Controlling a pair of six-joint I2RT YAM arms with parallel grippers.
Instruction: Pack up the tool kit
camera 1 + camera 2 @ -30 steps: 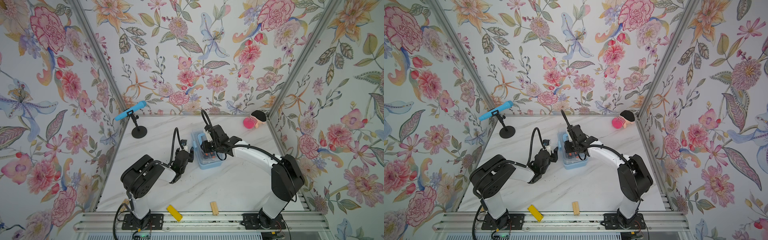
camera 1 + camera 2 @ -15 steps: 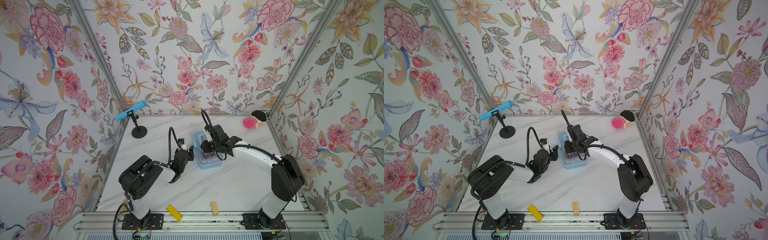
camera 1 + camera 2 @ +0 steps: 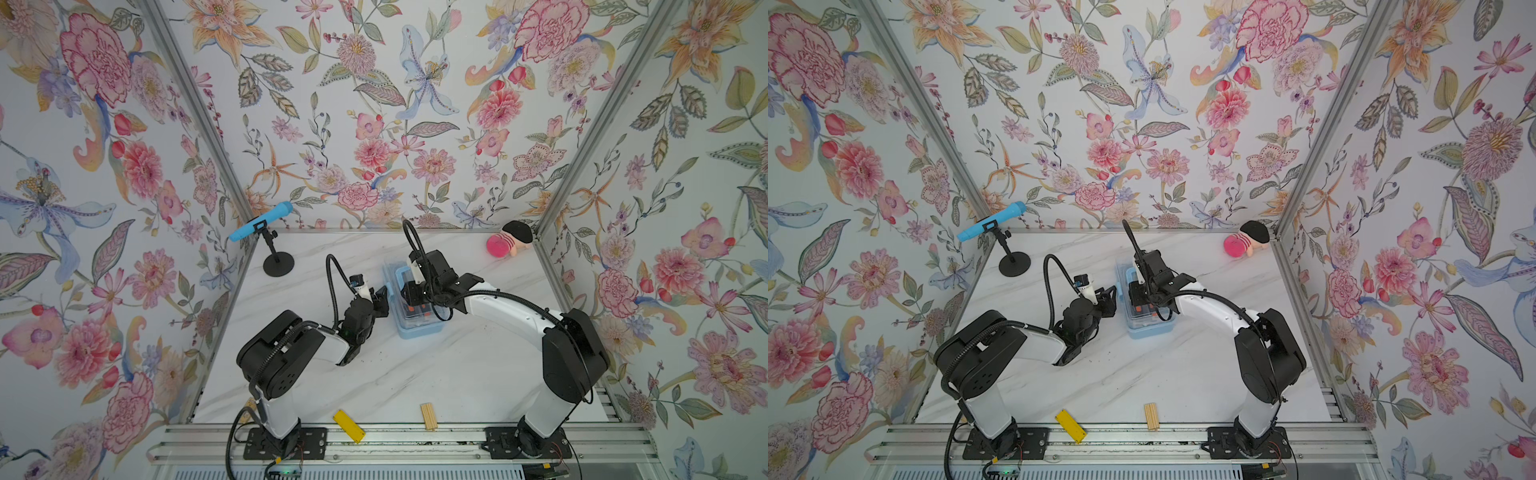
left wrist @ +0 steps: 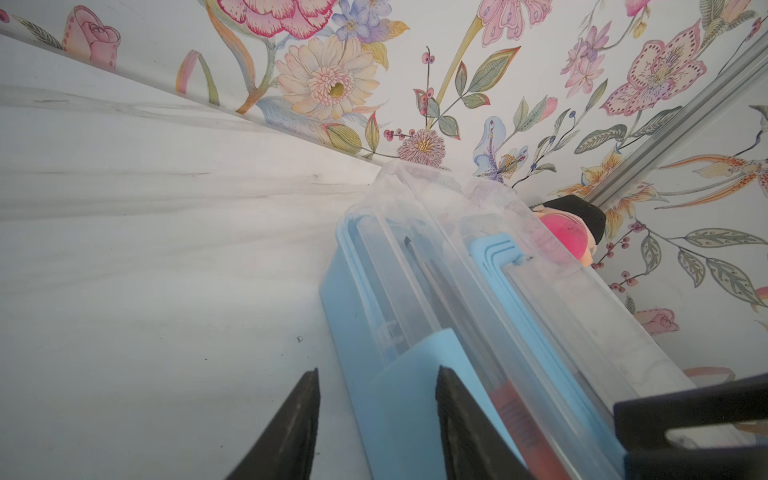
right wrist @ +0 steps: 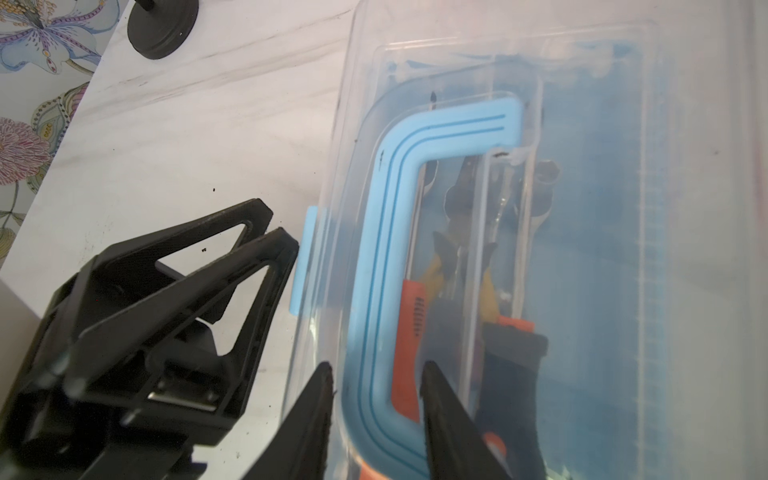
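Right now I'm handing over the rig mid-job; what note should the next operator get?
Left tool: open, at the side latch of the tool kit box, not gripping it.
Right tool: part open, astride the blue handle atop the clear lid.
Done: hand tools lie inside, lid on.
Remaining: snap the side latch if unfastened; its state is unclear.

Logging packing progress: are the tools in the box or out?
In. Through the clear lid, the yellow-handled pliers and orange screwdriver handles show lying inside the light-blue box.
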